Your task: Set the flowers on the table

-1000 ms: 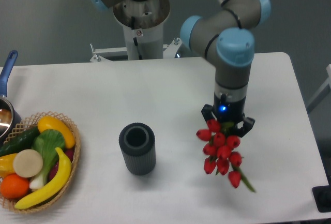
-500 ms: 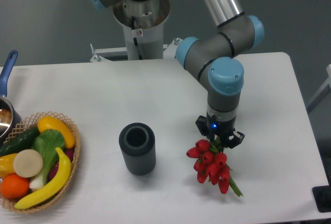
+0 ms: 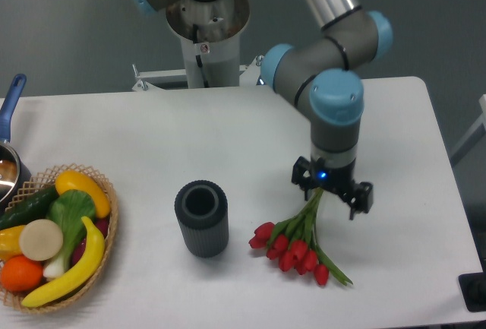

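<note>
Here the flowers (image 3: pixel 292 243) lie on the table (image 3: pixel 137 143), near its front edge and right of centre, with the red buds fanned out to the lower left and the green stems running up and to the right toward the gripper (image 3: pixel 332 191). One stem or leaf trails off to the lower right, past the buds. The gripper hangs from the arm (image 3: pixel 332 90) directly above the stem ends, pointing down, and its two dark fingers stand spread apart, one on each side of the stems. The stems pass between them; whether either finger touches the stems cannot be told from this view. A small blue light glows on the gripper body.

To the left of the bunch, apart from it, a dark ribbed vase (image 3: pixel 201 218) stands upright with its open mouth facing up. Well over at the left edge of the table sits a wicker basket (image 3: pixel 104 185) holding fruit and vegetables, among them a banana (image 3: pixel 74 270) and an orange (image 3: pixel 20 273). Behind the basket, partly cut off by the picture's edge, is a pot with a blue handle (image 3: pixel 10 105)
</note>
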Available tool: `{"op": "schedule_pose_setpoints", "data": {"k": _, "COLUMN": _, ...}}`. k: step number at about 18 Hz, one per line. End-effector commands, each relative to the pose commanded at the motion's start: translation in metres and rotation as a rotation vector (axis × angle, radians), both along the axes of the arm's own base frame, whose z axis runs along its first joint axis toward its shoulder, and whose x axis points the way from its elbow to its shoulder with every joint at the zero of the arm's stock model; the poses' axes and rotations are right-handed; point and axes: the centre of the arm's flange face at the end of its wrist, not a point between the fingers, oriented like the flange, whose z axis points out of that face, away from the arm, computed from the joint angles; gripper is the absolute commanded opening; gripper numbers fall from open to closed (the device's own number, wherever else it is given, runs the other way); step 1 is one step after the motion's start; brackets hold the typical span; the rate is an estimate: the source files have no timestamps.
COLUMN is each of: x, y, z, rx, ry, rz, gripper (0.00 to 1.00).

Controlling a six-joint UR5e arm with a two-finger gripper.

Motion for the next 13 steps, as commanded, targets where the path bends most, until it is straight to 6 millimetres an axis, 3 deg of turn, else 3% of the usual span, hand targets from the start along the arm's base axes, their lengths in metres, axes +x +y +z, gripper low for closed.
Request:
{"op": "schedule_pose_setpoints", "data": {"k": 5, "x": -0.019, "y": -0.038, "z": 0.044, "rx": -0.027, "ry": -0.005, "rz": -0.057, "gripper": 1.00}}
{"op": "schedule_pose_setpoints", "data": {"k": 10, "x": -0.024, "y": -0.109, "z": 0.078, "rx": -0.072, "ry": -0.065, "rz": -0.238, "gripper": 1.00}}
{"op": "schedule_pose_setpoints", "data": {"k": 13, "x": -0.029, "y": -0.151, "z": 0.088, "rx": -0.077, "ry": -0.091, "rz": -0.313, "gripper": 1.00}}
